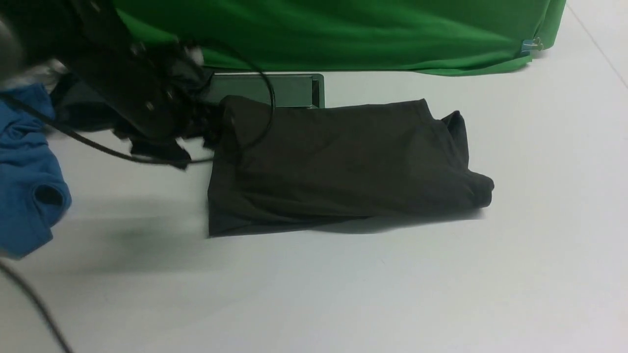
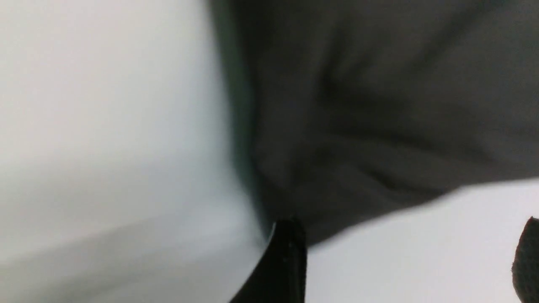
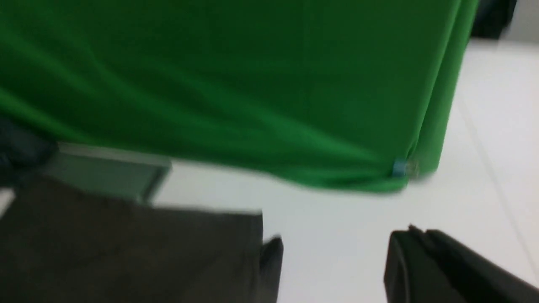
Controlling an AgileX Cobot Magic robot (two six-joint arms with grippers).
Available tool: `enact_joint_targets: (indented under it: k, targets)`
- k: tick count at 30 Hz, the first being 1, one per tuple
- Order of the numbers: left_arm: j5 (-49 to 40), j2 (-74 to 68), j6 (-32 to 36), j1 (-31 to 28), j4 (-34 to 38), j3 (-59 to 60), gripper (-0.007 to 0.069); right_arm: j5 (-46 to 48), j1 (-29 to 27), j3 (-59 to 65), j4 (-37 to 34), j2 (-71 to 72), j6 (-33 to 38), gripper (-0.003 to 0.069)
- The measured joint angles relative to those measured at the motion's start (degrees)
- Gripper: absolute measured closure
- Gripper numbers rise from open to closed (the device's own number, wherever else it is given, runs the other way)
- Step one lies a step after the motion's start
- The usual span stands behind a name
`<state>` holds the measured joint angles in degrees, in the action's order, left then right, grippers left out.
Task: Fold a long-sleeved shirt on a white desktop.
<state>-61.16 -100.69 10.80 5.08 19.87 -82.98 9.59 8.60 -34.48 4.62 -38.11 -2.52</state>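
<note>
Left gripper [image 2: 404, 261]: jaws spread wide, nothing between them; 1 dark fingertip [image 2: 286, 261] sits right at the corner of the shirt, the other is only a sliver at the frame edge. In the front view the left arm [image 1: 122, 83] is a motion-blurred black mass over the shirt's far-left corner, cable looping across the cloth.

Right gripper [image 3: 404, 252]: jaws together, holding nothing, up off the table to the right of the shirt; not seen in the front view.

Long-sleeved shirt [image 1: 338, 166]: dark brownish-black, folded into a rough rectangle, lying flat on the white desktop [image 1: 441, 284] near the middle. Right end bunched, with a small flap sticking up.

Behind the shirt: a grey-green flat panel [image 1: 289, 90], partly covered by the far edge. Beyond that, the green cloth backdrop [image 1: 343, 34], pinned with a blue clip [image 1: 527, 45].

Far left: blue garment [image 1: 27, 171] crumpled at the table edge; a darker garment [image 1: 81, 110] behind the arm.
</note>
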Motion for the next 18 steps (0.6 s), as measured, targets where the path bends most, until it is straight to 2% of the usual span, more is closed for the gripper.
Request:
enact_joint_targets:
  k: [4, 7, 10, 12, 13, 14, 18]
  targets:
    - [-6.2, 9.7, 2.1, 0.0, 0.9, -0.1, -0.0069, -12.0, 0.0, 13.5, 0.0, 12.6, -0.8, 0.0623]
    - [-7.7, 16.6, 2.4, 0.0, 1.2, 0.6, -0.0068, -15.3, 0.0, 18.6, 0.0, 17.4, -1.2, 0.0613]
    - [-8.0, 23.5, 2.4, 0.0, 1.7, 2.5, -0.0036, -16.3, 0.0, 21.8, 0.0, 19.8, -1.4, 0.0604]
    - [-8.2, 30.6, 2.4, 0.0, 2.4, 5.4, 0.0036, -16.5, 0.0, 23.6, 0.0, 20.5, -1.5, 0.0601]
    - [-8.2, 31.1, 2.4, 0.0, 2.5, 5.7, 0.0043, -16.5, 0.0, 23.7, 0.0, 20.5, -1.5, 0.06]
    - [-8.3, 36.9, 2.5, 0.0, 3.2, 9.3, 0.013, -16.7, 0.0, 24.2, 0.0, 20.5, -1.5, 0.0599]
    - [-8.5, 46.6, 5.0, 0.0, 5.1, 16.8, 0.0376, -17.1, 0.0, 24.2, 0.0, 20.5, -1.5, 0.0596]
